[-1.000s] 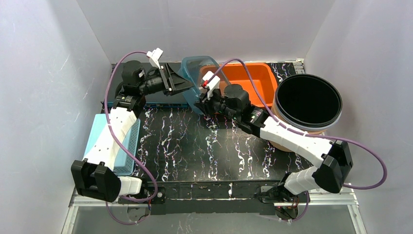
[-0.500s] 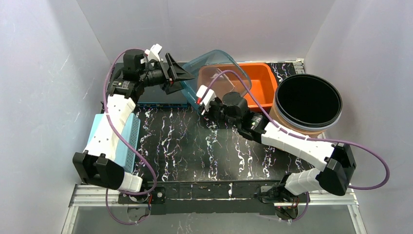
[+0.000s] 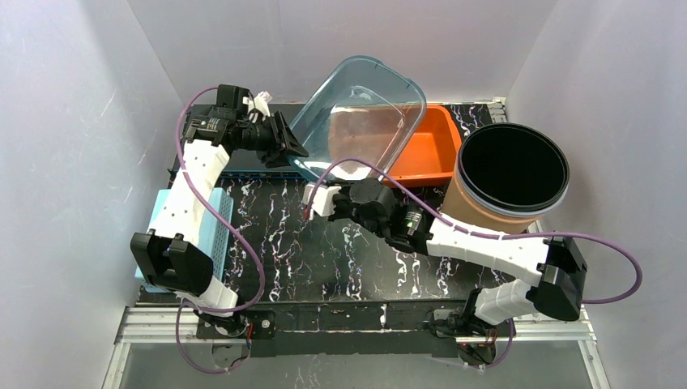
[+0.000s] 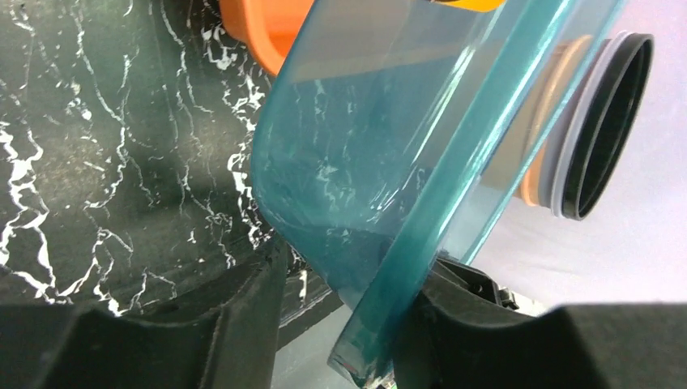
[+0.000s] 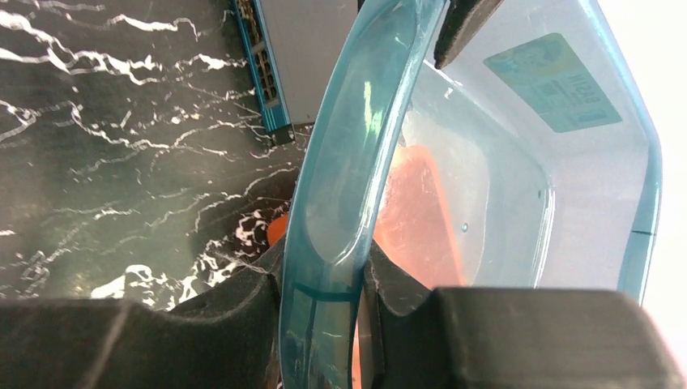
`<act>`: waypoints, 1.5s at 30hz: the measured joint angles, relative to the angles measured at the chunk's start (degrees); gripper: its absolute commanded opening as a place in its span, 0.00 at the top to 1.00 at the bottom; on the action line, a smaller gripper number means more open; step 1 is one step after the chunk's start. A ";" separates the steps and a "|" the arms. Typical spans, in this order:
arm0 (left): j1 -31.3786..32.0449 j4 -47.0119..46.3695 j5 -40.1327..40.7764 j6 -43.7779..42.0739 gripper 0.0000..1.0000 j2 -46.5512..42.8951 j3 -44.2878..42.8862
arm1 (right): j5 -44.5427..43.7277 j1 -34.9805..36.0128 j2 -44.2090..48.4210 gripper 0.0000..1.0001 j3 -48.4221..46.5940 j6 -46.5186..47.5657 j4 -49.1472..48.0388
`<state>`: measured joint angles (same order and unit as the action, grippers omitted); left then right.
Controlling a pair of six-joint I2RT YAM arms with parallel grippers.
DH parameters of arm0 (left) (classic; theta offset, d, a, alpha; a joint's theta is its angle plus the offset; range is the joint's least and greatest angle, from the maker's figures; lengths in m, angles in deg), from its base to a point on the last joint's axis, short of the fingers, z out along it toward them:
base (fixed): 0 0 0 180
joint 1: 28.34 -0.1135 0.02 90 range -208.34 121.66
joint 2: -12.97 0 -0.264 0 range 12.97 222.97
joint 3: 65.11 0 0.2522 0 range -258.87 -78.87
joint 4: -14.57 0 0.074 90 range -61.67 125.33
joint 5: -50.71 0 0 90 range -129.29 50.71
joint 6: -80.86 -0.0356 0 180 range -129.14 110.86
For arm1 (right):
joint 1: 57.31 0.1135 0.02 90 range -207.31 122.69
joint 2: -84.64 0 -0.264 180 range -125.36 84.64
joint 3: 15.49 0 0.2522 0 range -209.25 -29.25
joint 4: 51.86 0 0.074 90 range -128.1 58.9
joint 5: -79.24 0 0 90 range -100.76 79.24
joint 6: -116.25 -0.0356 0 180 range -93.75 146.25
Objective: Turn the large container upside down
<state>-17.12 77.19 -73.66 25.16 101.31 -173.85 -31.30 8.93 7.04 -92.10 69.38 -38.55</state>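
The container (image 3: 364, 105) is held tipped up, its rim clamped at 8 o'clock by the left end effector (image 4: 348, 304) and at 6 o'clock by the right end effector (image 5: 324, 279), so it can be flipped.

Arms: two, the left arm (image 3: 190, 203) and the right arm (image 3: 486, 243).
Claws: two, the left claw (image 4: 344, 292) and the right claw (image 5: 324, 275), one on each arm.
Fingers: four, all black, two on each claw.
Cables: two, both purple, the left cable (image 3: 258, 284) and the right cable (image 3: 638, 271).
Containers: one, a clear blue-tinted container (image 3: 356, 113).
Stickers: one, a label (image 5: 555, 81) on the container's side wall.
Tubs: one, an orange tub (image 3: 425, 150).
Buckets: one, a round tan bucket (image 3: 510, 166) with a black rim.
Baskets: one, a pale blue basket (image 3: 223, 212).
Boards: one, a flat grey board (image 5: 304, 57) with a blue edge.
Worktops: one, a black worktop (image 3: 324, 243) with white veins.
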 measured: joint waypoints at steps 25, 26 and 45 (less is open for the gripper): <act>0.52 1.53 16.24 -3.15 1.00 -14.75 5.11 | 3.50 2.14 -1.42 0.16 -1.11 -15.91 -5.38; 0.50 0.94 17.46 -3.28 1.00 -16.44 5.90 | 4.35 2.14 -0.92 0.15 -1.42 -18.01 -5.53; 0.81 -4.15 41.00 -17.77 1.00 -43.19 23.61 | 7.54 -11.76 -4.90 0.15 -26.64 -63.12 10.27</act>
<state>-16.31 73.04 -32.65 7.39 58.12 -150.25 -23.76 -2.83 2.14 -118.75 6.26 -28.27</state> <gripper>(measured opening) 0.243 0.866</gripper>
